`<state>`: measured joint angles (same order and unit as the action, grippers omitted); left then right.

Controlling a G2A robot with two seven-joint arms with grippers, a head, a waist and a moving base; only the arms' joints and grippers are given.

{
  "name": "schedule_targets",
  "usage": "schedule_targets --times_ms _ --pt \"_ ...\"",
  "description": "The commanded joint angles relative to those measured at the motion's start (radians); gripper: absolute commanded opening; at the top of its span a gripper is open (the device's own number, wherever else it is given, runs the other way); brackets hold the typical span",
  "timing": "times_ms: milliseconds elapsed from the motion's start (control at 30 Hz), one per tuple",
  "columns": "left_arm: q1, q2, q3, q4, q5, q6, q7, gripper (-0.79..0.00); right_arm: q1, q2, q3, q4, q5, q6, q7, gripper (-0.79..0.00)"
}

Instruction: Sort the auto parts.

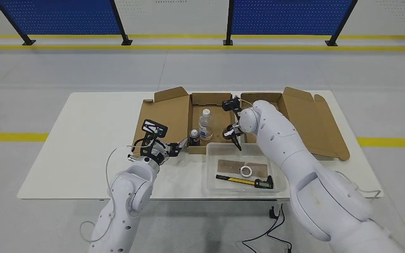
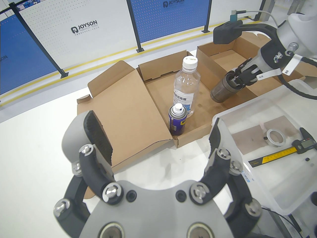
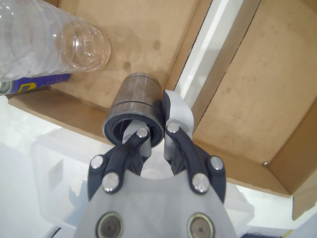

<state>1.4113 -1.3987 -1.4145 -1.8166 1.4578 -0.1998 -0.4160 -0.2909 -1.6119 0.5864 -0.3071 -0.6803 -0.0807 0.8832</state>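
The metal tube (image 3: 135,100) hangs over the brown box (image 3: 143,13), near its side wall, pinched by the right gripper (image 3: 149,115) with one finger inside and one outside; I think it should go down slowly, clear of the bottle (image 3: 49,38), before letting go.
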Motion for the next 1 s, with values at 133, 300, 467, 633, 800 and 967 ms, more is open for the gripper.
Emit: schedule_targets --times_ms 133,300,467,633,800,967 --pt "0.000 0.000 0.000 0.000 0.000 0.000 0.000 0.000 0.001 -0.013 -0.009 0.015 -0.021 -0.035 0.029 -0.785" --pt "0.000 0.000 0.000 0.000 0.000 0.000 0.000 0.000 0.003 -0.022 -0.011 0.026 -0.032 -0.039 0.027 -0.782" --pt "0.000 0.000 0.000 0.000 0.000 0.000 0.000 0.000 0.007 -0.029 -0.010 0.037 -0.040 -0.049 0.032 -0.674" --pt "0.000 0.000 0.000 0.000 0.000 0.000 0.000 0.000 0.012 -0.034 -0.007 0.049 -0.043 -0.068 0.035 -0.582" --pt "0.000 0.000 0.000 0.000 0.000 0.000 0.000 0.000 0.021 -0.038 -0.002 0.053 -0.045 -0.076 0.030 -0.579" --pt "0.000 0.000 0.000 0.000 0.000 0.000 0.000 0.000 0.041 -0.037 -0.001 0.046 -0.067 -0.108 -0.001 -0.551"
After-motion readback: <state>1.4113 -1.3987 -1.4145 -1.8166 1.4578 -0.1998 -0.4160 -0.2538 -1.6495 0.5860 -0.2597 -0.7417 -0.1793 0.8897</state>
